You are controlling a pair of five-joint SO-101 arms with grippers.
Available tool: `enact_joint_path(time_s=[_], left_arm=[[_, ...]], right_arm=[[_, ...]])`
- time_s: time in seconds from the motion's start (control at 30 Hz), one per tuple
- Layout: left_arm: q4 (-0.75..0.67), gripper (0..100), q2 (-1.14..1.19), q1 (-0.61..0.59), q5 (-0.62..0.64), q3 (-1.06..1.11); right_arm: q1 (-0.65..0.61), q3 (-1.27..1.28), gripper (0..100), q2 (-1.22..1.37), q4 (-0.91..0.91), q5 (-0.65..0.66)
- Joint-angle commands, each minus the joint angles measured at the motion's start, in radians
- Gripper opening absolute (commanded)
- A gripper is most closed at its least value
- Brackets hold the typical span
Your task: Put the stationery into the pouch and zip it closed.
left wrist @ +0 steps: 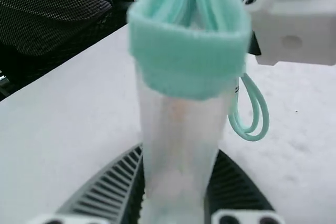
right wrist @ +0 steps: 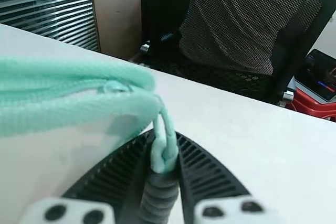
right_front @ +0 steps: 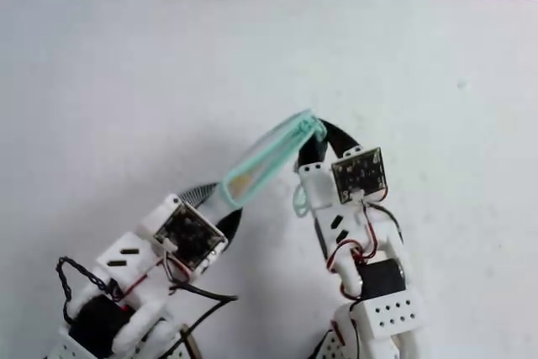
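Note:
A mint-green pouch (right_front: pixel 265 160) with clear sides hangs above the table, held between both arms. My left gripper (right_front: pixel 216 199) is shut on its lower near end; in the left wrist view the pouch (left wrist: pixel 181 66) rises from between the gripper (left wrist: pixel 176 184) jaws. My right gripper (right_front: pixel 315 139) is shut on the far end of the pouch. There, in the right wrist view, the gripper (right wrist: pixel 164 169) pinches the green zipper tab (right wrist: pixel 164 148) next to the zip seam (right wrist: pixel 79 95). A yellowish item (right_front: pixel 239 181) shows faintly inside the pouch. A mint cord loop (left wrist: pixel 251 111) dangles beside it.
The white table (right_front: pixel 118 90) spreads wide on all sides of the arms. Cables (right_front: pixel 197 296) trail from the arm bases near the front edge. A mesh office chair (right wrist: pixel 247 30) and a red object (right wrist: pixel 315 100) stand beyond the table's far edge.

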Motion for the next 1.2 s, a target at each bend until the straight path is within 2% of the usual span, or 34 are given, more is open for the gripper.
enact_joint_path(time_s=[0.0,0.1,0.2,0.3,0.4,0.47,0.63,0.87,1.03,1.17], left_arm=[[-0.005,21,0.010,0.021,0.124,-0.023],[-0.023,22,0.008,0.027,0.132,-0.021],[-0.112,21,0.008,0.030,0.137,0.012],[-0.227,14,0.008,0.067,0.149,0.064],[-0.310,1,0.008,0.159,0.138,0.123],[-0.328,3,0.008,0.206,0.091,0.152],[-0.333,2,0.008,0.236,0.044,0.180],[-0.327,2,0.008,0.194,0.041,0.183],[-0.325,2,0.008,0.156,0.041,0.183],[-0.325,2,0.008,0.159,0.041,0.183]], right_arm=[[-0.010,-0.012,1.8,-0.013,0.004,0.000],[-0.008,-0.021,1.8,-0.013,0.008,0.000],[-0.008,-0.054,1.8,-0.013,0.053,0.000],[-0.008,-0.115,1.8,-0.013,0.125,0.000],[-0.008,-0.160,1.8,-0.013,0.179,0.000],[-0.001,-0.178,1.8,-0.013,0.197,0.000],[0.097,-0.276,1.8,-0.071,0.260,-0.009],[0.107,-0.385,1.8,-0.251,0.458,0.000],[0.093,-0.463,1.8,-0.325,0.598,0.000],[-0.021,-0.486,1.8,-0.328,0.697,0.000]])
